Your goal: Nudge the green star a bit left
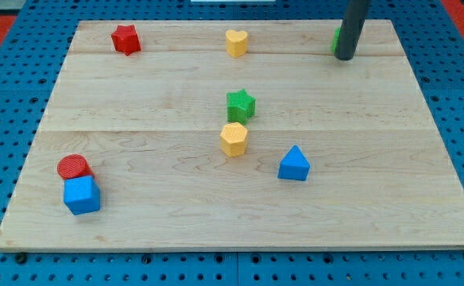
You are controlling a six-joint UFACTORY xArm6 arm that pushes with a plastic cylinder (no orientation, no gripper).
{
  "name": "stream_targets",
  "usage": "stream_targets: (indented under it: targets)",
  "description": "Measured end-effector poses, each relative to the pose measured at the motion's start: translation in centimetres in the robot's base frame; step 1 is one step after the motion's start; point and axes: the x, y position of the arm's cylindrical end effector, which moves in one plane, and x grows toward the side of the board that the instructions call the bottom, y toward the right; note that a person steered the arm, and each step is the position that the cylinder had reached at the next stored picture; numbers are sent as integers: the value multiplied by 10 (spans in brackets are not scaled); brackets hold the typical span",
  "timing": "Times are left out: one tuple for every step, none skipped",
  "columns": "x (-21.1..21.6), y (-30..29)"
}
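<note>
The green star [240, 104] lies near the middle of the wooden board [137, 103]. A yellow hexagon [233, 139] sits just below it, almost touching. My tip [345, 57] is at the view's top right, far to the upper right of the green star. The rod hides most of another green block [337, 38] just to its left.
A red star [125, 39] is at the top left and a yellow heart [236, 42] at the top centre. A blue triangular block [294, 164] lies lower right of centre. A red cylinder [74, 167] and a blue cube [82, 195] sit together at the lower left.
</note>
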Motion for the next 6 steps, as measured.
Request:
stream_targets:
  targets:
    - [28, -1]
    - [37, -1]
    - [49, -1]
    - [63, -1]
    - [101, -36]
    - [118, -92]
